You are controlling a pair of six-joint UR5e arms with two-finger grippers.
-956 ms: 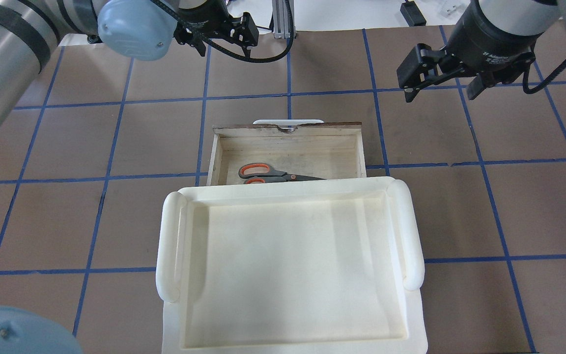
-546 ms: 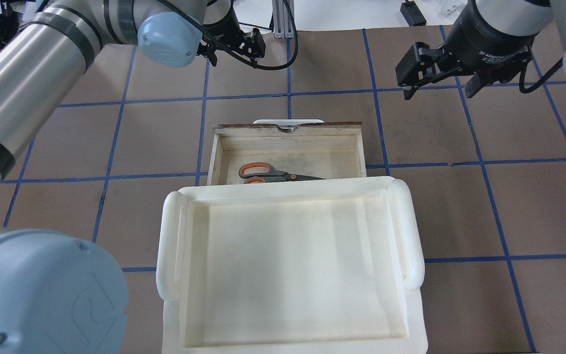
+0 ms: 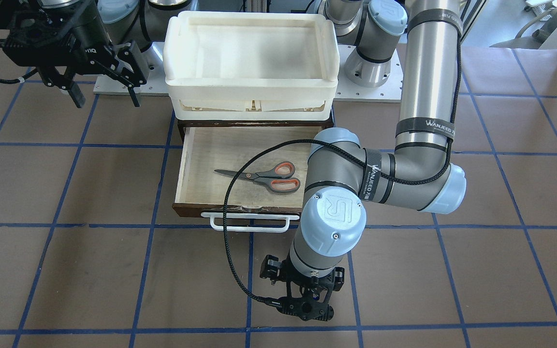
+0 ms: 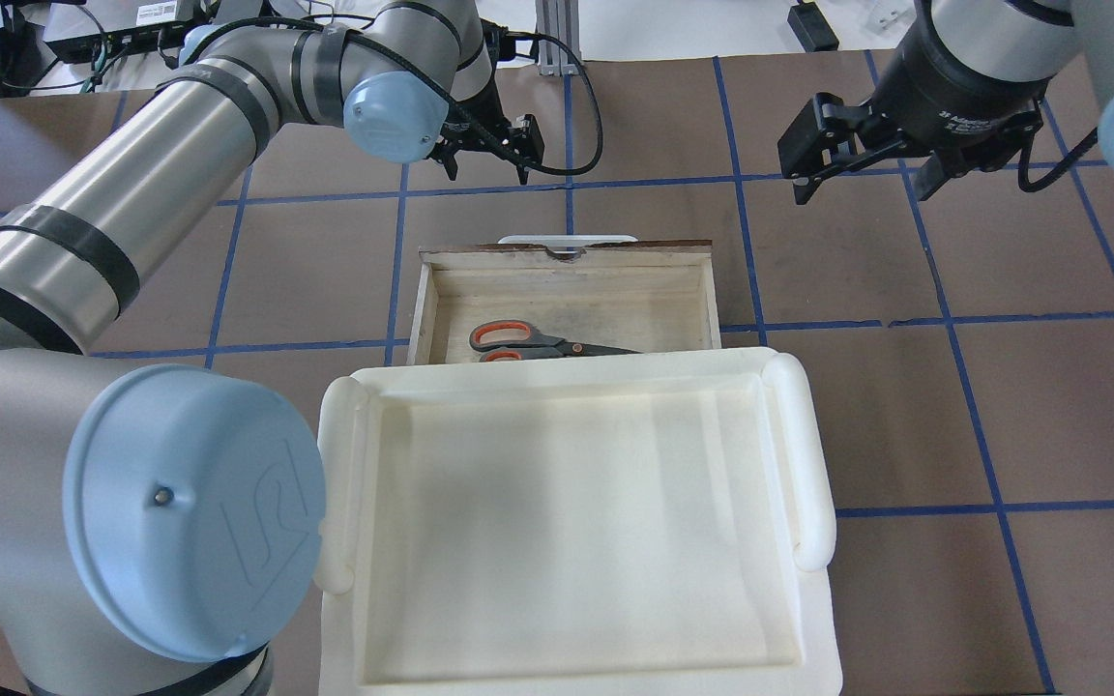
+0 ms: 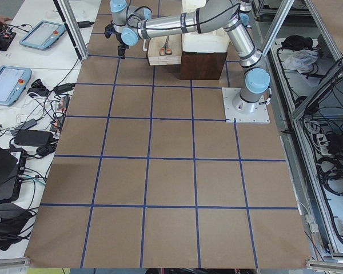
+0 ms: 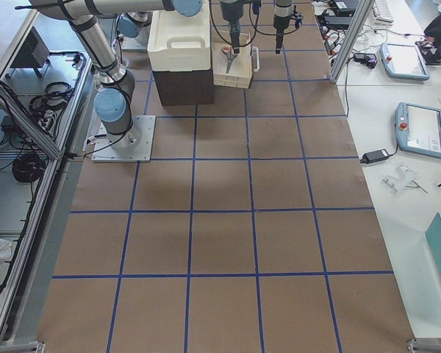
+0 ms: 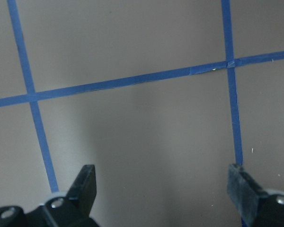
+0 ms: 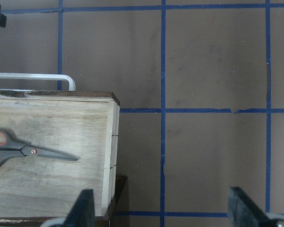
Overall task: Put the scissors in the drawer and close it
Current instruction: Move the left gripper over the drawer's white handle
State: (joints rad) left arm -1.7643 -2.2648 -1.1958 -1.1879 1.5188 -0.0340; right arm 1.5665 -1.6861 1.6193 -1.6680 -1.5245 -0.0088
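Note:
The scissors (image 3: 264, 176) lie flat inside the open wooden drawer (image 3: 211, 150), handles toward the robot's left; they also show in the overhead view (image 4: 538, 340) and the right wrist view (image 8: 23, 151). The drawer (image 4: 596, 295) stands pulled out, with its white bar handle (image 3: 249, 223) on the far front panel. My left gripper (image 4: 485, 164) is open and empty above the table, beyond the handle and a little to its left. In the left wrist view (image 7: 163, 189) it has only taped table under it. My right gripper (image 4: 864, 182) is open and empty, off to the drawer's right.
A cream-white plastic tray (image 4: 808, 454) sits on top of the dark cabinet (image 5: 203, 63) that the drawer slides out of, and hides the drawer's rear part from above. Brown table with blue tape grid all around. My left forearm (image 3: 423, 72) reaches over the drawer's left side.
My left arm has swung out over the table; its gripper moved right and nearer the drawer's handle. The right gripper has barely shifted. The scissors and drawer have not moved.

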